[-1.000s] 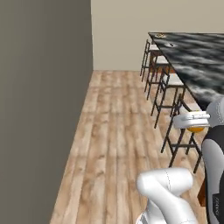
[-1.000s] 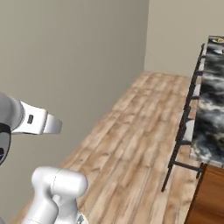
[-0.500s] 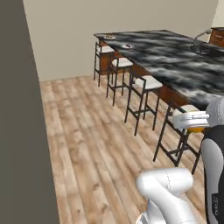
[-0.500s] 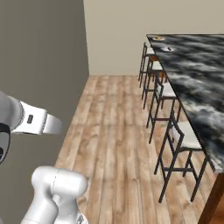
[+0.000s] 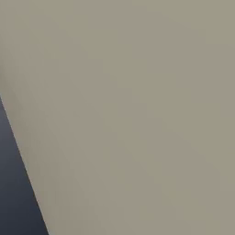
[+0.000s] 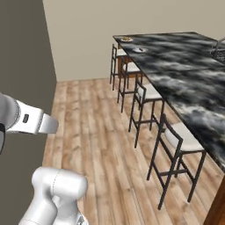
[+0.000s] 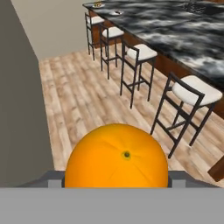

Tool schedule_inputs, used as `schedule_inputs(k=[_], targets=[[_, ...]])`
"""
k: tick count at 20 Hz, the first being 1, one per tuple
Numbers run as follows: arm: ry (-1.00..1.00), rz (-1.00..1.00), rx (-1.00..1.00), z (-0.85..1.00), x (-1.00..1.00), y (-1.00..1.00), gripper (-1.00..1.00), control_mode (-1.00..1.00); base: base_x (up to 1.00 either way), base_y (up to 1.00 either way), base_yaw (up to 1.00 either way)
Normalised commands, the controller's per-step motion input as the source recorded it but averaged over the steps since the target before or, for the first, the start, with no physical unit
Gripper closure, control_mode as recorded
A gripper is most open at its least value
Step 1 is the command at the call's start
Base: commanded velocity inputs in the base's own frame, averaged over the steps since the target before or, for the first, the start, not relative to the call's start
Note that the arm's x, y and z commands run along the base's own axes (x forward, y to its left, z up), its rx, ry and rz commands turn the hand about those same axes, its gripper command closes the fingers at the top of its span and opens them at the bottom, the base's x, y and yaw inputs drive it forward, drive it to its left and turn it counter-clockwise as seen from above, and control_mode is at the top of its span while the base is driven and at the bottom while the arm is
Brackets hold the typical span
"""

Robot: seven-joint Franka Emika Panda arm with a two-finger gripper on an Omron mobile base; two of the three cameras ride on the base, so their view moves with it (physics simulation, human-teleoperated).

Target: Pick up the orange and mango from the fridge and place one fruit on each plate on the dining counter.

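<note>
The orange (image 7: 116,156) sits large at the bottom centre of the hand view, with my gripper (image 7: 116,180) shut on it and its fingertips mostly hidden behind the fruit. The dining counter (image 6: 184,74) with its black-and-white marbled top runs along the right, also seen in the hand view (image 7: 175,26). Two small white plates stand at its far end: one plate (image 6: 126,39) at the corner, a second plate (image 6: 140,49) a little nearer. The mango and the fridge are out of view.
Several stools with white seats (image 6: 182,136) line the counter's near side over a wooden floor (image 6: 101,132). A dark grey wall (image 6: 22,66) stands at the left. A flat beige surface (image 5: 137,114) lies close before the left base camera.
The base has turned, so both base views swung: the counter and stools slid across the right base view, and the left base view now faces a blank surface. The orange stays gripped.
</note>
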Motion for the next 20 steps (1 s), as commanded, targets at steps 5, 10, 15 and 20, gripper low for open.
schedule_inputs(k=[5, 10, 15, 20], targets=[[0.00, 0.00, 0.00, 0.00, 0.00, 0.00, 1.00, 1.00, 1.00, 0.97, -0.50], [0.00, 0.00, 0.00, 0.00, 0.00, 0.00, 1.00, 1.00, 1.00, -0.03, -0.26], [0.00, 0.00, 0.00, 0.00, 0.00, 0.00, 1.00, 1.00, 1.00, -0.01, 0.00], [0.00, 0.00, 0.00, 0.00, 0.00, 0.00, 1.00, 1.00, 1.00, 1.00, -0.02]])
